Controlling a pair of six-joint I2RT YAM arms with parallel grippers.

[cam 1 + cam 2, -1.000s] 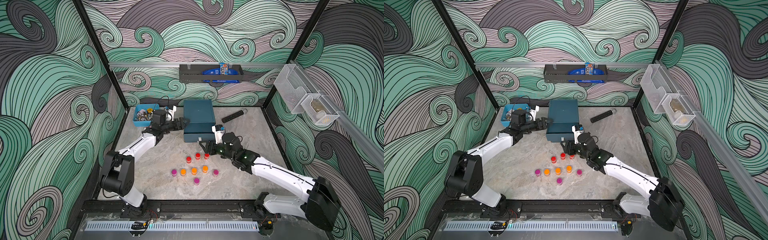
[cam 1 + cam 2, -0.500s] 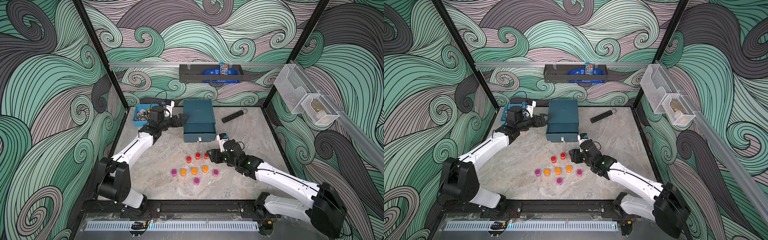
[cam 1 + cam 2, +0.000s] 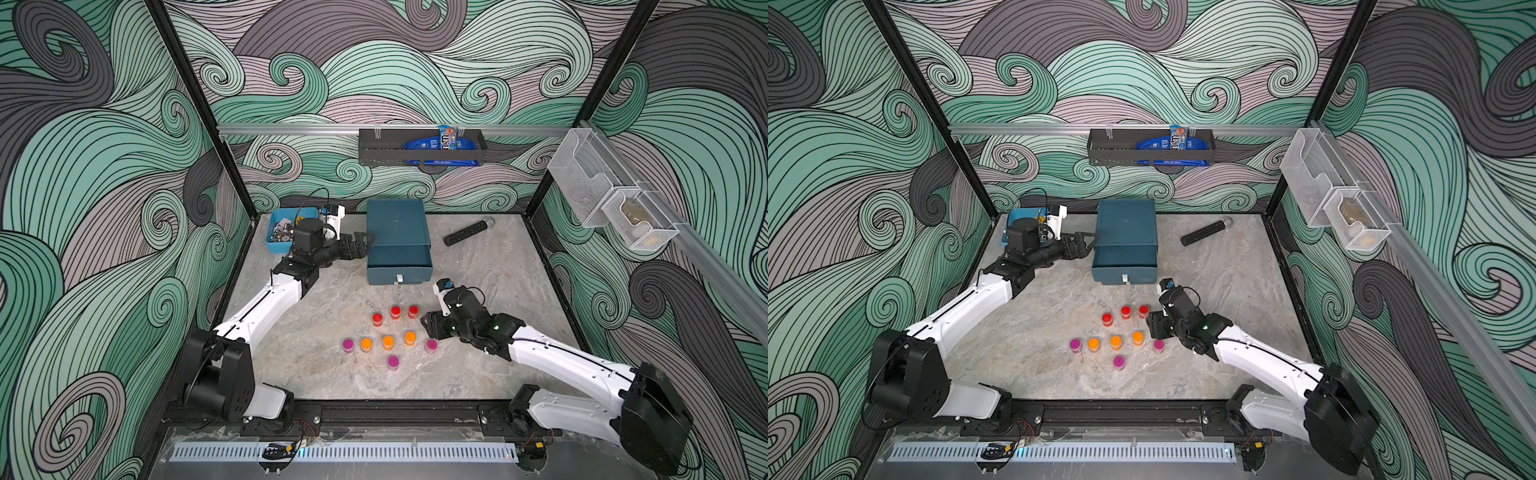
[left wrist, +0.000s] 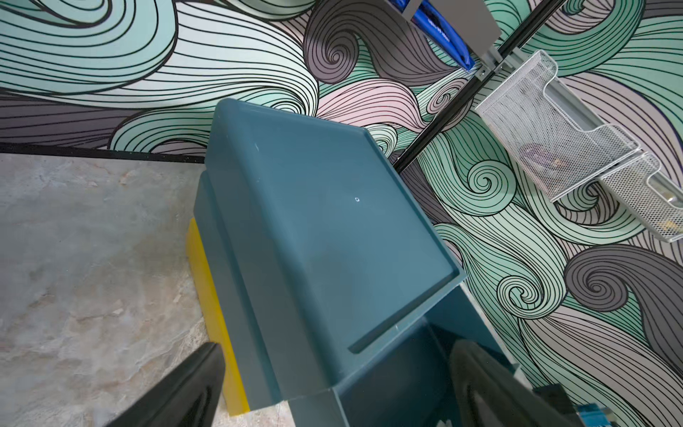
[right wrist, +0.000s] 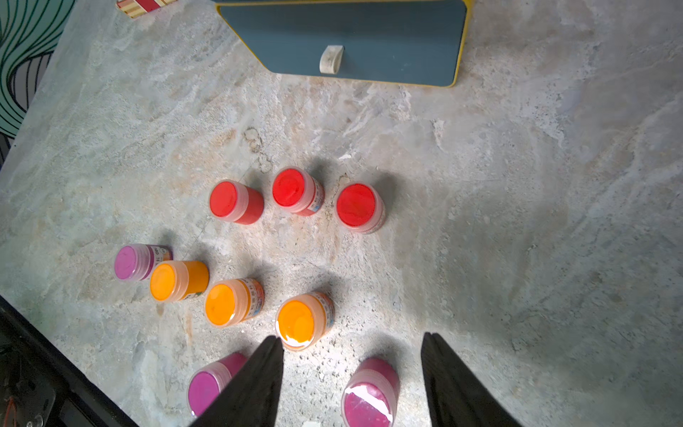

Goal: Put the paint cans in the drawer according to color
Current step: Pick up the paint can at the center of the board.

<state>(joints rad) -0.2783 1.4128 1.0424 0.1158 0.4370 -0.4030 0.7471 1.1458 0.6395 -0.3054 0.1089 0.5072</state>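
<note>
**Beside the drawer chest [image 3: 397, 224], the left gripper [image 3: 365, 245] gapes wide; the right gripper [image 3: 426, 326] stands parted by the paint cans [image 3: 388, 341]**

From where I stand, the left gripper sits at the chest's side wall, jaws spread wide and holding nothing. Its wrist view shows one finger [image 4: 177, 392] over the bare marble table [image 4: 74, 258] and its partner over the pulled-out drawer [image 3: 415, 276]. Whether either touches the chest I cannot tell. That drawer juts from the chest's front toward the cans, its white pull tab [image 3: 400, 278] facing them. Just behind this gripper's wrist is a light-blue bin [image 3: 277, 248] of metal bits.

The right gripper hovers at the edge of the cluster, jaws partway apart and gripping nothing. In its wrist view one magenta can [image 5: 367, 401] shows in the gap between the fingers. Whether the fingers are down at its level I cannot tell. A second magenta can [image 5: 205, 388] stands just outside the opposite finger, and an orange can [image 5: 297, 325] stands right at that finger's tip. Two more orange cans [image 5: 221, 305] and the third magenta can [image 5: 125, 262] trail off to that same side. Farther ahead of the fingertips three red cans [image 5: 294, 188] make a short row, with the drawer front beyond them. All nine cans are upright on the table, none in the drawer. Well apart from both grippers, past the chest, lies a black remote [image 3: 465, 232].
</note>
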